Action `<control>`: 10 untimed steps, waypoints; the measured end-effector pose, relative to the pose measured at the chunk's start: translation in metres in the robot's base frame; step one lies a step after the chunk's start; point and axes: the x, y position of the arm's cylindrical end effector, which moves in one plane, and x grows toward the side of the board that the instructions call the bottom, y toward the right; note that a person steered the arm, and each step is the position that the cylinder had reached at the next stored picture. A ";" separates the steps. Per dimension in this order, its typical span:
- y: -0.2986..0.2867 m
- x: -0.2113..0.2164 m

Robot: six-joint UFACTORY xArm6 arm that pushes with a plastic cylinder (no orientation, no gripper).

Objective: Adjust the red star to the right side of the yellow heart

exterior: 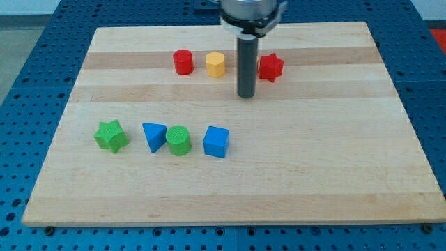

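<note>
red cylinder point(183, 62) | green star point(111, 135) | blue triangle point(154, 136) | green cylinder point(178, 140) | blue cube point(216, 141)

On the wooden desk point(334, 174), my tip point(247, 96) stands near the view's top, just left of and slightly below the red star point(270, 67), with the rod just clear of the star's left edge. To the tip's upper left sits a yellow hexagonal block point(216, 64), and further left a red cylinder point(183, 62). Well below, a row runs from the view's left: a green star point(111, 135), a blue triangle point(153, 136) touching a green cylinder point(178, 140), then a blue cube point(216, 141).
</note>
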 end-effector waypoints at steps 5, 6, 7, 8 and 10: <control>0.032 -0.016; 0.032 -0.017; 0.033 -0.020; 0.033 -0.024; 0.034 -0.024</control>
